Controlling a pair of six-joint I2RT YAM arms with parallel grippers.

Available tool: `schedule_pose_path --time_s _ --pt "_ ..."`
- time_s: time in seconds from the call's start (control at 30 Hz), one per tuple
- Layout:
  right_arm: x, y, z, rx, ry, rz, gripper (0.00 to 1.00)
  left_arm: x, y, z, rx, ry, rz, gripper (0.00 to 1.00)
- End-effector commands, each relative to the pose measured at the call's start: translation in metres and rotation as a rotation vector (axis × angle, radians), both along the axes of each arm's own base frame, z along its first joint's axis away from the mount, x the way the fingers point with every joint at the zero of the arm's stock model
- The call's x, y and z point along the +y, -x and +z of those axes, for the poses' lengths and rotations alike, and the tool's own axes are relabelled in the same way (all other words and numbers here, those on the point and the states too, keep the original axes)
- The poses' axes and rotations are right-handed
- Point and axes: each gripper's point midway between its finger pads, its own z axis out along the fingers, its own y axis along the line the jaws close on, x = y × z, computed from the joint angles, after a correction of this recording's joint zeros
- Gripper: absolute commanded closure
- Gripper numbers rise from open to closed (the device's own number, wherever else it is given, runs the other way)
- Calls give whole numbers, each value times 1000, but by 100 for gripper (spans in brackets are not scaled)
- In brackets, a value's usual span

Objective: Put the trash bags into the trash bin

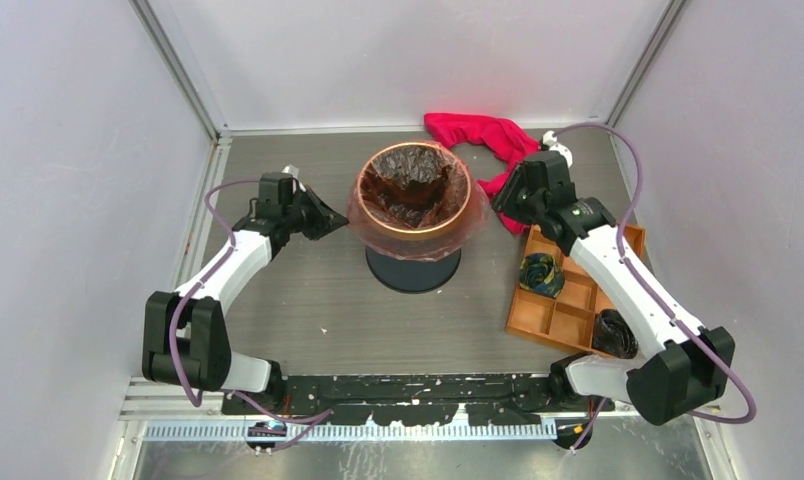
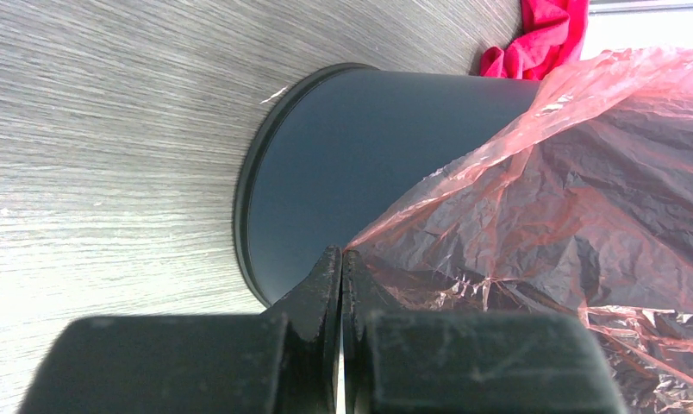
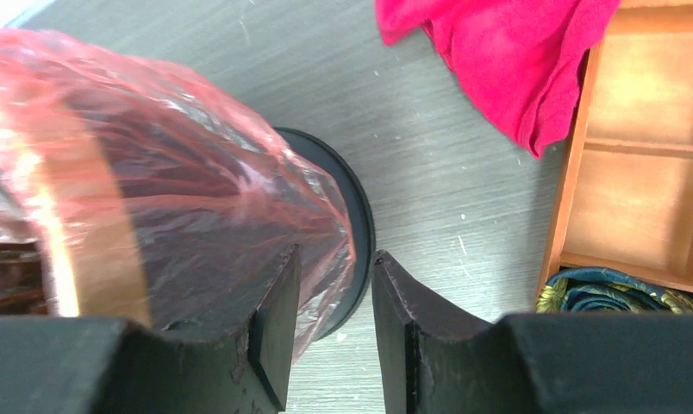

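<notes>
Orange tray (image 1: 568, 318) sits at the near right of the worktop (image 1: 308, 290), under the right forearm. It holds a green-and-yellow patterned ball (image 1: 541, 273) and, in a nearer compartment, a black lump (image 1: 614, 333).

Mid-worktop: bin (image 1: 413, 268) upright, with the hands at either side of its top. Bag (image 1: 408, 180) is already in the bin: its crumpled middle is sunk into the opening and its edge is turned out over the rim, so the gold shows through the red film.

Left hand (image 1: 340, 222): jaws pressed together on a pulled-out corner of the bag, below the rim. The wrist view shows film running straight into the tips (image 2: 340, 259), with the navy wall just behind.

Right hand (image 1: 498, 205): jaws narrowly apart, nothing clamped. Loose film hangs beyond the fingers, clear of them.

Far side: magenta cloth (image 1: 478, 135) lies bunched behind the bin and right hand, reaching down to the tray's far corner.
</notes>
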Motion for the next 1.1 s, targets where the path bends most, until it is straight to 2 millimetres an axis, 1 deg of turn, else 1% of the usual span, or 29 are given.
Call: schedule_pose_path --time_s 0.0,0.1,0.2,0.27,0.3,0.33,0.37,0.47,0.57,0.63,0.7,0.77,0.9,0.97,1.03,1.07 --pt "-4 0 60 -124 -6 16 60 -5 -8 18 -54 9 -24 99" --pt "8 -1 97 -189 5 98 63 -5 -7 19 -58 9 -26 99" --pt "27 -4 120 -204 42 188 65 -5 -7 19 -59 8 -28 99" --pt "43 -6 130 -208 89 244 68 -5 -7 18 -57 9 -29 99" --pt "53 -6 132 -203 126 281 69 -5 -7 18 -56 10 -30 99" --pt "68 -3 135 -208 148 324 71 -6 -7 18 -56 11 -31 100" --pt "74 -5 138 -214 169 342 71 -5 -7 19 -57 11 -30 100" --pt "107 -4 137 -203 205 442 74 -6 -7 18 -53 13 -30 100" --pt "131 -4 132 -193 231 516 77 -7 -7 18 -54 16 -32 100" --pt "143 -5 123 -173 259 553 78 -7 -7 19 -54 18 -32 99" --pt "149 -9 119 -165 281 561 79 -7 -7 19 -55 20 -31 100" --pt "147 -16 120 -169 303 537 79 -7 -7 20 -56 21 -29 99" --pt "148 -29 132 -212 318 508 69 -3 -7 19 -51 -4 -20 99" --pt "153 -32 134 -208 307 526 68 -1 -6 18 -45 -21 -17 96" --pt "160 -31 128 -174 307 563 69 1 -6 19 -47 -35 -14 88" --pt "165 -29 123 -150 306 594 70 2 -5 20 -52 -43 -15 84"
